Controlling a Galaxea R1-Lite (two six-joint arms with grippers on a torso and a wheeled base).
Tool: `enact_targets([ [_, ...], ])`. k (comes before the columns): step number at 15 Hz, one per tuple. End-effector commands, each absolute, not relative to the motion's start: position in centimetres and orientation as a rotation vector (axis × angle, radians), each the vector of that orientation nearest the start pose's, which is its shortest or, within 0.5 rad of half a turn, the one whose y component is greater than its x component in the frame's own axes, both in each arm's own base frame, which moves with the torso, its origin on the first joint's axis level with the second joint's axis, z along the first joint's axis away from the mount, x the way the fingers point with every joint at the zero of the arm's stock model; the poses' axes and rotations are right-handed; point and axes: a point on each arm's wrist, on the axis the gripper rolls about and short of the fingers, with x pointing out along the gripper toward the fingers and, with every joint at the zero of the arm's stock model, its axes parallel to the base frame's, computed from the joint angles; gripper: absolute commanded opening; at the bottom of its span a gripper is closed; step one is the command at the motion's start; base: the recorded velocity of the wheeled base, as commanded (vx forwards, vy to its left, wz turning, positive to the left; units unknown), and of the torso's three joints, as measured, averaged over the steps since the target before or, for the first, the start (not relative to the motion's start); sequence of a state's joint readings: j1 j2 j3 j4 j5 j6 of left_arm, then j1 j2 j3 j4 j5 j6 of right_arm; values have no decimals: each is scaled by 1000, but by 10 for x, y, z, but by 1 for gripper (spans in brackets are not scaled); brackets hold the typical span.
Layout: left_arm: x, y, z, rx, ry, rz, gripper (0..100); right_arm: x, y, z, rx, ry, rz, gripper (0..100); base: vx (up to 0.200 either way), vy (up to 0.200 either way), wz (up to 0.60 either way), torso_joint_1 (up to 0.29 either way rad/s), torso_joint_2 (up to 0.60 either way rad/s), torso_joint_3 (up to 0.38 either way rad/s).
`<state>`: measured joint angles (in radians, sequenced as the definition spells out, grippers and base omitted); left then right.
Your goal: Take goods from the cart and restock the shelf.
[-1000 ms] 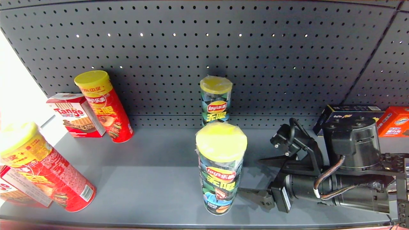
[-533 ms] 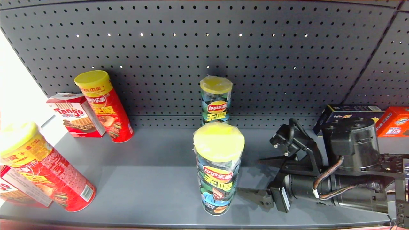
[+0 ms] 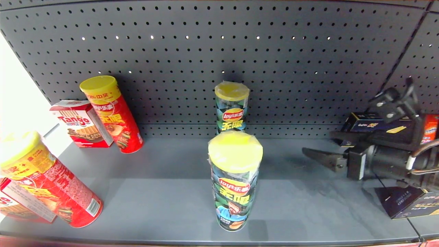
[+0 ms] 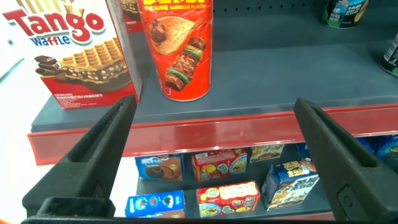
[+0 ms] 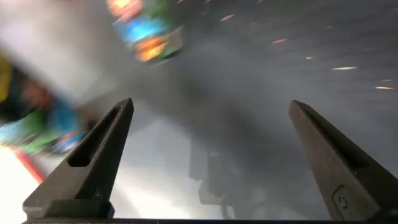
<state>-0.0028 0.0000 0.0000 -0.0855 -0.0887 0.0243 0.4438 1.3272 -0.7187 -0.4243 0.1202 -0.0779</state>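
Shelf (image 3: 164, 192), grey, with perforated back panel (image 3: 274, 68) behind it; red front edge (image 4: 211, 134) seen in the left wrist view, small boxed goods (image 4: 217, 168) on the level beneath.

Right gripper (image 3: 317, 142) over the shelf's right part, lying sideways, pointing toward the middle; fingers spread wide, nothing between them; the right wrist view gives the same gap (image 5: 211, 106), though it is smeared.

Left gripper (image 4: 214, 102) just off the front edge at the shelf's left end, facing in; fingers wide apart, nothing held.

Front green can (image 3: 235, 181), yellow lid, upright at middle front, well apart from the right gripper; rear green can (image 3: 231, 109) upright directly behind it, against the back panel.

Front red can (image 3: 51, 181) at front left, yellow lid; rear red can (image 3: 111, 115) at back left; both upright.

Wafer box (image 3: 80, 123) touching the rear red can on its left; another box (image 3: 17, 206) at the front left corner, partly cut off.

Dark box (image 3: 370, 123) and orange box (image 3: 430, 128) at back right, behind the right arm; second dark box (image 3: 404, 202) at front right.
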Motion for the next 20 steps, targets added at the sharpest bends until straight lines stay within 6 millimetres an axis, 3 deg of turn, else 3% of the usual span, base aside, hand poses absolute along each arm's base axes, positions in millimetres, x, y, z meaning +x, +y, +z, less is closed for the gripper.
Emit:
enact_targets([
  [1, -23, -2, 84, 28, -87, -91, 100, 150, 43, 263, -79, -18, 385, 100, 0, 0, 0, 0, 0, 0],
  [2, -23, -2, 84, 28, -87, -91, 100, 136, 31, 266, -79, -53, 328, 100, 0, 0, 0, 0, 0, 0],
  [3, -23, -2, 84, 30, -87, -89, 100, 97, 10, 259, -83, -108, 189, 100, 0, 0, 0, 0, 0, 0],
  [4, -23, -2, 84, 30, -87, -89, 100, 83, 6, 252, -85, -122, 156, 100, 0, 0, 0, 0, 0, 0],
  [5, -23, -2, 84, 30, -87, -91, 100, 50, 1, 224, -90, -146, 71, 100, 0, 0, 0, 0, 0, 0],
  [6, -23, -2, 84, 31, -87, -91, 100, 32, 1, 207, -91, -166, 42, 100, 0, 0, 0, 0, 0, 0],
  [10, -23, -2, 84, 36, -87, -97, 100, -16, 2, 151, -88, -114, 12, 100, 0, 0, 0, 0, 0, 0],
  [12, -23, -2, 84, 38, -87, -94, 100, -32, 3, 125, -83, -77, 2, 100, 0, 0, 0, 0, 0, 0],
  [13, -23, -2, 84, 39, -88, -94, 100, -26, 1, 92, -77, -12, -7, 100, 0, 0, 0, 0, 0, 0],
  [14, -23, -2, 84, 39, -88, -94, 100, -23, 0, 81, -72, -13, -27, 100, 0, 0, 0, 0, 0, 0],
  [20, -23, -2, 84, 56, -87, -94, 100, -23, -1, 76, -18, 4, -51, 100, 0, 0, 0, 0, 0, 0],
])
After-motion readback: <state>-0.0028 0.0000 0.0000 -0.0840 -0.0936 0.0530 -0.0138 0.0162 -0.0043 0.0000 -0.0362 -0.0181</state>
